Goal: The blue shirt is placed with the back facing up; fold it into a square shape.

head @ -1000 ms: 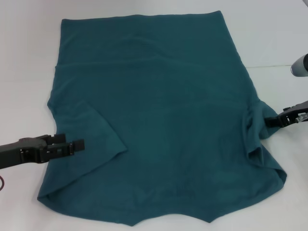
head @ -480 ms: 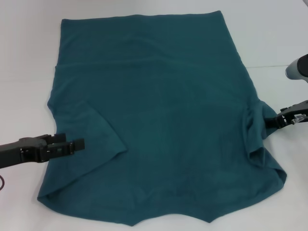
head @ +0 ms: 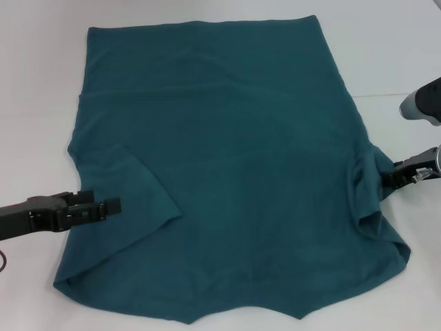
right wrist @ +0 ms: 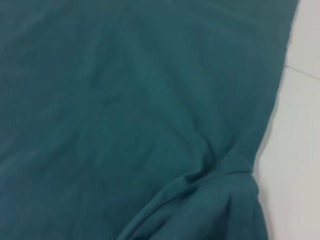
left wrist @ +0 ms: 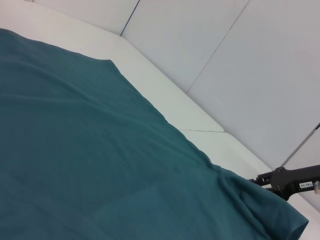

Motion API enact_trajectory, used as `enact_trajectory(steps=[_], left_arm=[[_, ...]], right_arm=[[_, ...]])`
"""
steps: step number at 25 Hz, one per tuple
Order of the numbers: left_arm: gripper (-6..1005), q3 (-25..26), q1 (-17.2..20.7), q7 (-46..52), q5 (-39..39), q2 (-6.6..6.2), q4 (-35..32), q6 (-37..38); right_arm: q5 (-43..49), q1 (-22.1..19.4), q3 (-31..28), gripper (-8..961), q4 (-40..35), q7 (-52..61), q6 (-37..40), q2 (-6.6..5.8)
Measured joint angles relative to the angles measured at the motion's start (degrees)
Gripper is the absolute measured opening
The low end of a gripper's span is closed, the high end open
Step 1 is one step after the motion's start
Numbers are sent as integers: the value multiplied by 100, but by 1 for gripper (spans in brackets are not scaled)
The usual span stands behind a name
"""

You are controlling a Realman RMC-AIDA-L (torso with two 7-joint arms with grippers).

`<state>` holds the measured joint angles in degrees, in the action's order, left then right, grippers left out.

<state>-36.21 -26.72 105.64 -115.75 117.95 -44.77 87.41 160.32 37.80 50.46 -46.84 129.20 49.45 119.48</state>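
Observation:
The blue shirt (head: 227, 158) lies spread on the white table (head: 386, 55), plain side up, hem at the far end. Its left sleeve (head: 131, 189) is folded inward over the body. My left gripper (head: 114, 206) reaches in over the outer edge of that folded sleeve. On the other side, my right gripper (head: 387, 178) is closing on the right sleeve (head: 365, 183), and the cloth bunches into raised wrinkles at its tip. The left wrist view looks across the shirt (left wrist: 75, 150) to the right gripper (left wrist: 265, 180). Only shirt cloth (right wrist: 125, 100) and table show in the right wrist view.
White table surrounds the shirt on all sides, with a thin seam line (head: 382, 94) running across at the right. A pale wall (left wrist: 225, 60) stands behind the table in the left wrist view.
The right arm has shifted slightly inward and down, the bunched right sleeve staying nearly where it was. The left arm has not moved.

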Motion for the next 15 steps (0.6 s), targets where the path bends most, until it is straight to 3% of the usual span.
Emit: enact_trajectory(steps=[10, 15], left_arm=[[933, 0, -1, 0, 0, 0, 3, -1], [933, 0, -13, 15, 0, 0, 8, -6]], right_arm=[[-1, 9, -2, 308, 13, 0, 0, -3], [-5, 8, -17, 317, 9, 0, 3, 2]])
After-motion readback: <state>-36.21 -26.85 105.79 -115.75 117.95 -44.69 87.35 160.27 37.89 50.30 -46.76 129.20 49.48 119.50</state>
